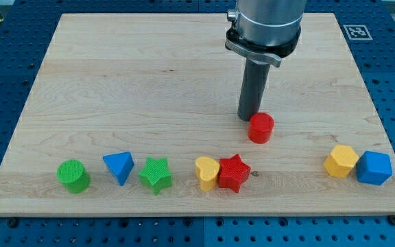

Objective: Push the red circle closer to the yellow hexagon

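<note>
In the camera view, my tip (247, 118) is touching the upper-left edge of the red plastic circle block (260, 127), which is sitting mid-board on the pale wooden board (149, 82). There is no hand, only the rod. The yellow plastic hexagon block (340, 161) is lying well apart toward the view's lower right, touching a blue plastic block (374, 168).

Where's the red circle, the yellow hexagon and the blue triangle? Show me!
red circle (260, 127), camera view, point on its round top face.
yellow hexagon (340, 160), camera view, point on its top face.
blue triangle (118, 166), camera view, point on its top face.
</note>
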